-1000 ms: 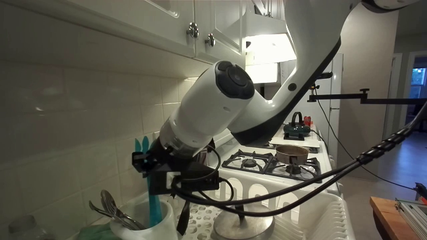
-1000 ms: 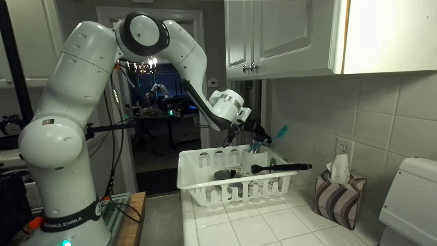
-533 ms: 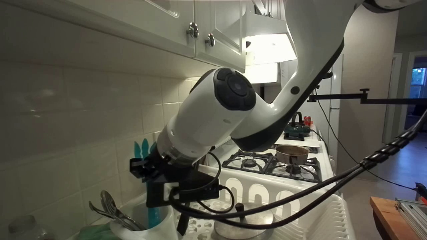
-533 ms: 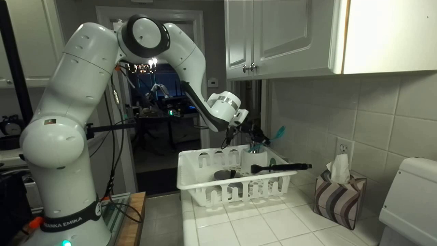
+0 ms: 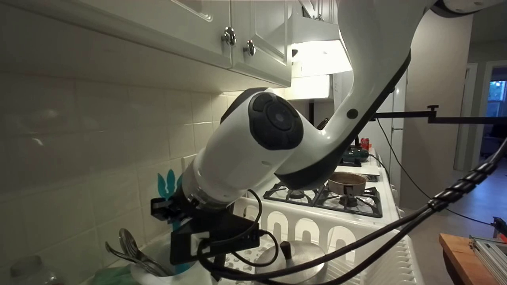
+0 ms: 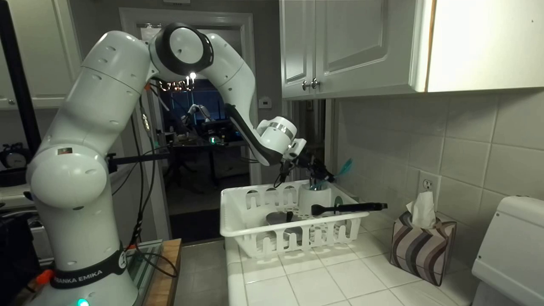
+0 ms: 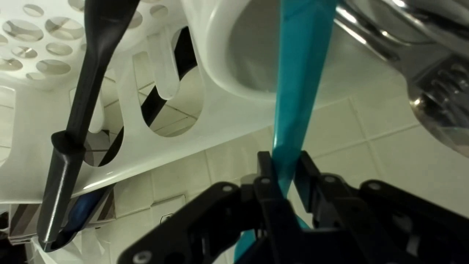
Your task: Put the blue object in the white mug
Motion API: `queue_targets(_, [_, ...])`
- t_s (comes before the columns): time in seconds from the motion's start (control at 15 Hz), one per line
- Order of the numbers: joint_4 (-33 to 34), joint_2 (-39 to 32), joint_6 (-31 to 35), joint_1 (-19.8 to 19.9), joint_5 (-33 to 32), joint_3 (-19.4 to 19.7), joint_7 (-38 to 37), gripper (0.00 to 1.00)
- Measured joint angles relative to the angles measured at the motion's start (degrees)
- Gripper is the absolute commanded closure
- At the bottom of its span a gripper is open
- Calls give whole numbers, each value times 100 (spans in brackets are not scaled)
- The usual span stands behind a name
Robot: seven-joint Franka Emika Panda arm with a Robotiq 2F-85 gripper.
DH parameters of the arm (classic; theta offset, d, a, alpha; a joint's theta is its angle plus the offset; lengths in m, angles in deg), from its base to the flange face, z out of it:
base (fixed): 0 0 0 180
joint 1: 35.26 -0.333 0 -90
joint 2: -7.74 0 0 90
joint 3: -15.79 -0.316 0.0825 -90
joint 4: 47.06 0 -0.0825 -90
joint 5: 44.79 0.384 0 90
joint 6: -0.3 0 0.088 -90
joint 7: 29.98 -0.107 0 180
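My gripper (image 7: pixel 284 161) is shut on the blue object (image 7: pixel 302 77), with the fingertips pinching its handle from both sides. In an exterior view the prongs of the blue object (image 5: pixel 169 184) stick up above the black gripper, near the tiled wall. Its handle slants down to the white mug (image 5: pixel 152 277), and a bit of teal shows behind the mug's near rim; the handle's tip is hidden. Seen from the wrist, the handle crosses the mouth of the white mug (image 7: pixel 220 69) and leaves the picture at the top. Metal spoons and forks (image 7: pixel 436 80) stand in that mug.
The mug stands inside a white dish rack (image 6: pixel 297 224). A black long-handled utensil (image 6: pixel 352 208) lies over the rack's edge, and a metal lid (image 5: pixel 305 257) rests in the rack. Tiled wall (image 5: pixel 119 150) and overhanging cabinets (image 5: pixel 158 35) are close by. A tissue box (image 6: pixel 420 250) stands beside the rack.
My gripper has come down steadily with the blue object, bringing the prongs lower and the hand closer above the mug. The grip itself looks the same.
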Motion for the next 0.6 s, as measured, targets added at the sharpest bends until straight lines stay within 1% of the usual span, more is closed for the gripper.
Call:
queue_targets(0.07, [14, -30, -32, -14, 0, 0, 0, 95])
queue_targets(0.33, [74, -128, -578, 410, 0, -664, 4, 95])
queue_targets(0.6, [127, -190, -903, 616, -1, -1024, 4, 95])
